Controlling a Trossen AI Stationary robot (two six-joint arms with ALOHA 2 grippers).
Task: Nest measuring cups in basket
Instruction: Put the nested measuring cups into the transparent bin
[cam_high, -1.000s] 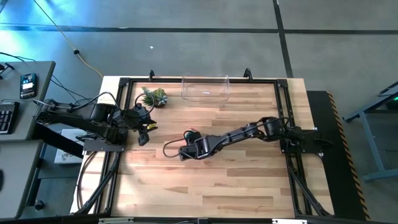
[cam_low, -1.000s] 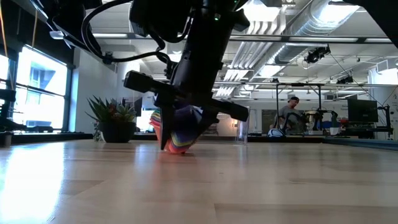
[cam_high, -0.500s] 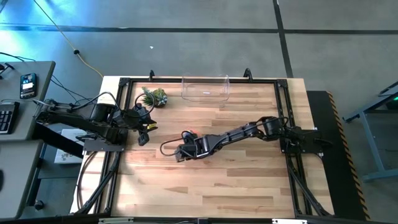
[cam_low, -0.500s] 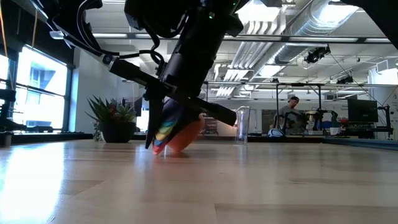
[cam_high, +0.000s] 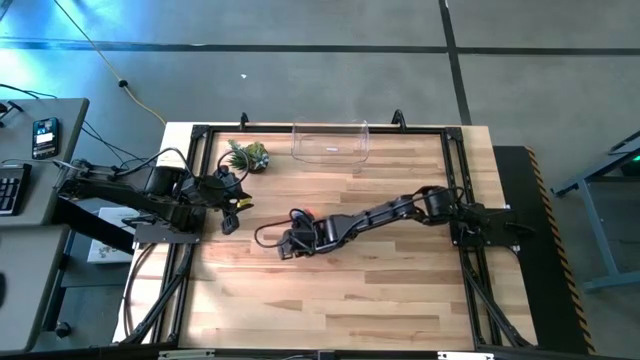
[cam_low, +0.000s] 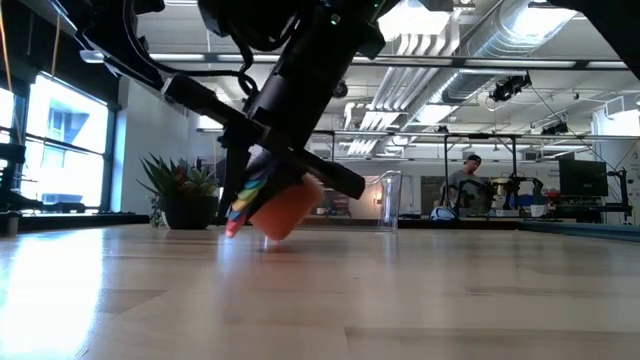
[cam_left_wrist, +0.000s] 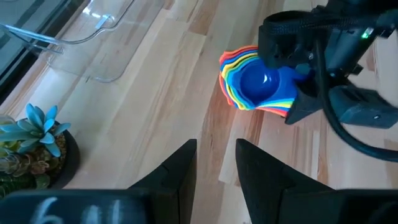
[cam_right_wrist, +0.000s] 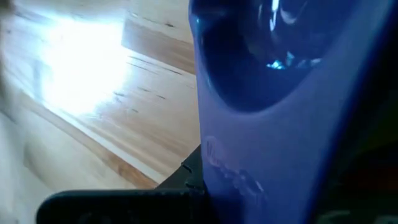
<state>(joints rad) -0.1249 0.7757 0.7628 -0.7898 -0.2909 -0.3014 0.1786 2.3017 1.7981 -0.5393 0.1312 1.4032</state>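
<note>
Since a second ago the right gripper (cam_high: 288, 243) has slid a little toward the table's left side and tipped further over, and the stack of measuring cups (cam_low: 268, 199) it grips has come up off the wood, where earlier it sat on the surface. At the far left, the left gripper (cam_high: 232, 212) waits at the table's left edge, its two dark fingers (cam_left_wrist: 180, 177) parallel with a narrow gap between them and nothing in it. Just beyond it, near the back left corner, stands the small spiky plant (cam_high: 247, 155) in its dark pot. Toward the middle of the table (cam_high: 400, 300), the right gripper is closed on the nested cups, which the left wrist view shows as a fan of coloured rims with a blue cup (cam_left_wrist: 258, 83) innermost; in the low view the stack hangs tilted, orange bottom lowest, just clear of the tabletop. The clear basket (cam_high: 331, 141) sits at the back edge, well apart from the cups.
</note>
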